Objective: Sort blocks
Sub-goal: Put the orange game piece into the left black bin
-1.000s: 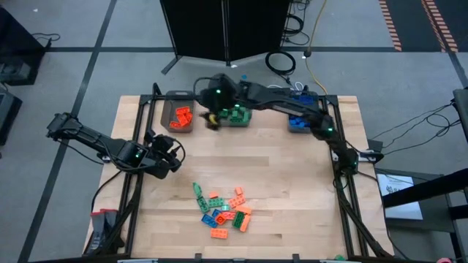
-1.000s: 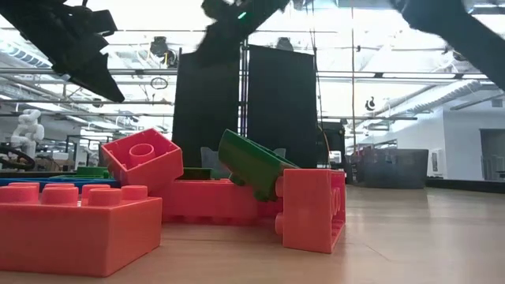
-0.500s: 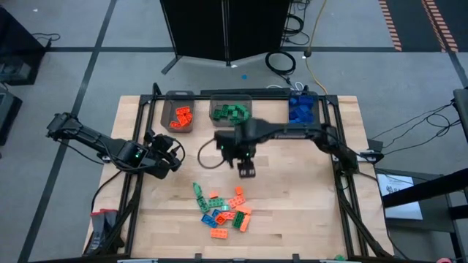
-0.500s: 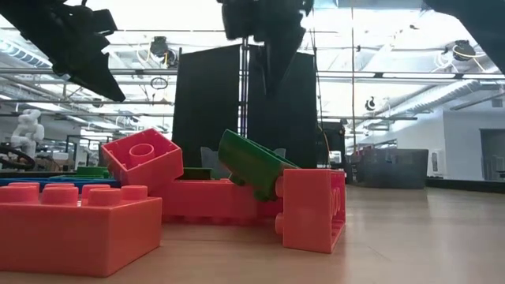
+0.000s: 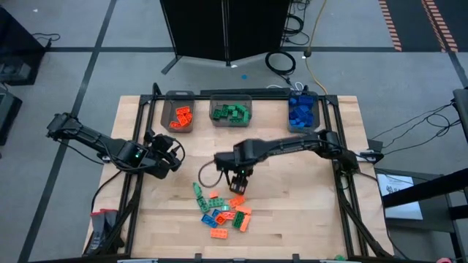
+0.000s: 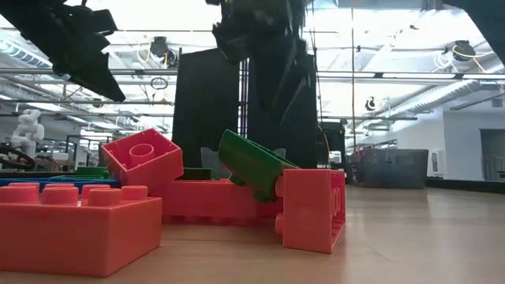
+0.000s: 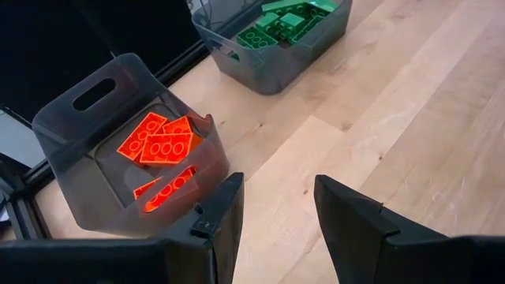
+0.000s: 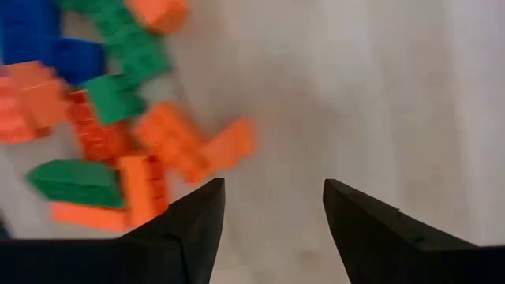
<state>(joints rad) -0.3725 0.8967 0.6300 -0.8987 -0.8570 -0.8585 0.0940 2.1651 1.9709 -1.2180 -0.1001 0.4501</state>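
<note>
A loose pile of orange, green and blue blocks (image 5: 223, 208) lies on the wooden table near its front edge; the low view shows them close up (image 6: 181, 197). My right gripper (image 5: 238, 183) hangs open just above the pile's far edge and points down, with nothing between its fingers (image 8: 272, 213). The nearest blocks (image 8: 158, 142) lie beside the fingers on the table. My left gripper (image 5: 172, 157) waits open at the table's left side, above the wood (image 7: 276, 213), with nothing in it.
Three grey bins stand along the far edge: one with orange blocks (image 5: 179, 117), one with green blocks (image 5: 231, 112), one with blue blocks (image 5: 301, 111). The left wrist view shows the orange bin (image 7: 134, 158) and the green bin (image 7: 276, 31). Bare wood lies between bins and pile.
My right gripper has swung from the green bin at the far edge toward the near edge. It has come down over the block pile and tipped until it points down. The blocks and my left arm have kept still.
</note>
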